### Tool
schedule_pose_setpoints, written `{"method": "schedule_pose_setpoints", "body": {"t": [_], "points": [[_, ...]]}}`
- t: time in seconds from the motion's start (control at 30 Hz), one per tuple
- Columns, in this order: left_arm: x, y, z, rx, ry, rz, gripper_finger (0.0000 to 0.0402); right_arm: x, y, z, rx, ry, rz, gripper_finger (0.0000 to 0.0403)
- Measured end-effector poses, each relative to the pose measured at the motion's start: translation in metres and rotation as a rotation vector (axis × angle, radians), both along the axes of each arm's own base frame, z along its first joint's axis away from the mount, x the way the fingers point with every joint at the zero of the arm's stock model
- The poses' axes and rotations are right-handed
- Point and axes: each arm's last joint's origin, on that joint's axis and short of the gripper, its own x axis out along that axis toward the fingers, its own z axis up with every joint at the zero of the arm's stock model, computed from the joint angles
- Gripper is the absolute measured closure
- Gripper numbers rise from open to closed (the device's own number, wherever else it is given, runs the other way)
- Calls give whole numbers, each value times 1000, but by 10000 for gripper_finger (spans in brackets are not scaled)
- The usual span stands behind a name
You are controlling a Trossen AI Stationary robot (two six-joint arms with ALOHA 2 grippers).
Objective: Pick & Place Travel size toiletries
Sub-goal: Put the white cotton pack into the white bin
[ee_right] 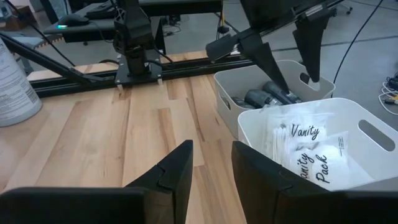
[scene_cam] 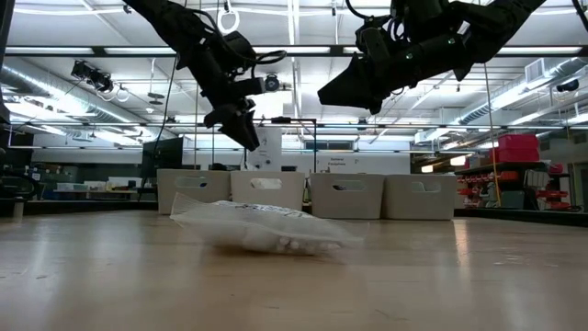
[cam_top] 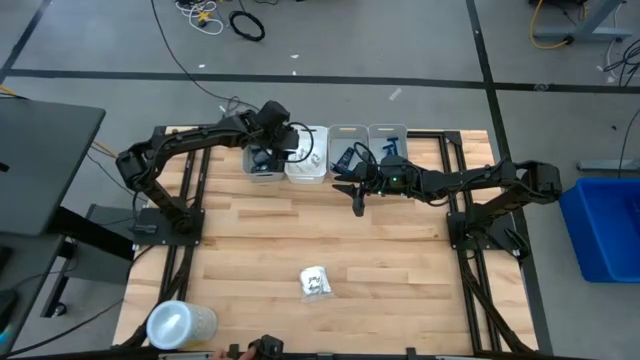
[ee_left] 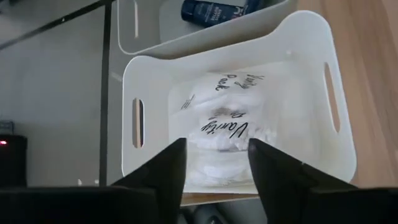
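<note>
A clear crinkly packet (scene_cam: 262,228) lies nearest on the tabletop (cam_top: 300,225), alone and well apart from both arms; the high view shows it toward the front edge, with a round clear container (cam_top: 180,323) at the front left corner.

Risk, as a judgement: the left end effector (ee_left: 214,163) hangs directly above the white bin (ee_left: 149,68) with its fingers apart and nothing between them. Packets marked "Vanity Pack" (ee_left: 233,106) lie piled inside this bin. A straight descent from here could press into the pile or catch a fingertip on the near rim. A withdrawal at low height could clip the bin wall and shift the whole row of four bins.

The right end effector (ee_right: 211,163) is raised over the tabletop just beside the same white bin (ee_right: 348,124). Its fingers stand apart with nothing held. The neighbouring grey bin (ee_right: 233,87) holds dark oval cases (ee_right: 270,96). Both arms crowd the bin row, so contact between them is possible.

The left arm reaches from its base out across to the bins, wrist pitched downward.
</note>
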Motion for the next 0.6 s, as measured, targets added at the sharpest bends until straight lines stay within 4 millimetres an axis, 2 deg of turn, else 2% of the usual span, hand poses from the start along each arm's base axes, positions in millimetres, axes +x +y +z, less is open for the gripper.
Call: {"method": "schedule_pose_setpoints", "body": {"t": [0.2, 0.47, 0.6], "points": [[4, -4, 6, -55, -44, 67, 204, 0, 0, 0, 0, 0, 0, 285], [16, -18, 41, -54, -165, 71, 213, 0, 0, 0, 0, 0, 0, 282], [15, -30, 54, -72, -212, 77, 220, 0, 0, 0, 0, 0, 0, 282]]}}
